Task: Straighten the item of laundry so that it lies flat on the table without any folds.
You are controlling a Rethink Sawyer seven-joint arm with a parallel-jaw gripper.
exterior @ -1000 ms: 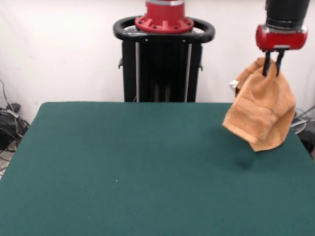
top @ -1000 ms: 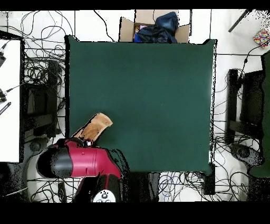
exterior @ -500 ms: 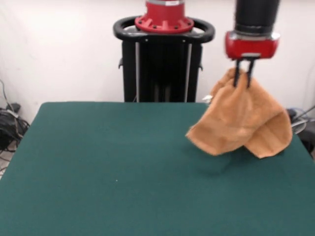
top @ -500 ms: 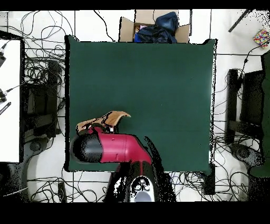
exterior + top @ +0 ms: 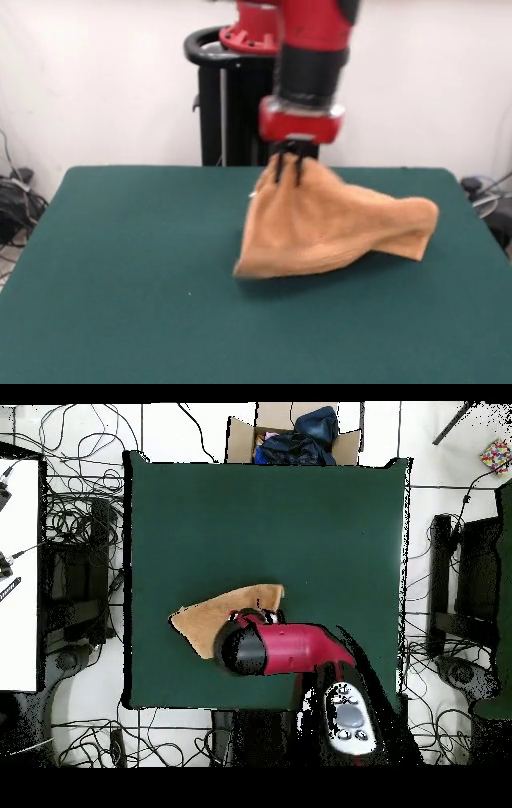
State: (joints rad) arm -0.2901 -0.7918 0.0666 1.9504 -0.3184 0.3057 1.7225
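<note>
Now the gripper pinches the towel at its top; cloth trails rightward, above the table.

In the overhead view the red arm covers the towel's edge at about four o'clock, along with the jaws and the spot where they pinch the cloth. In the front view the towel is motion-blurred, so its border bands and tag cannot be made out. The counter's six o'clock edge is cut off by the frame.
</note>
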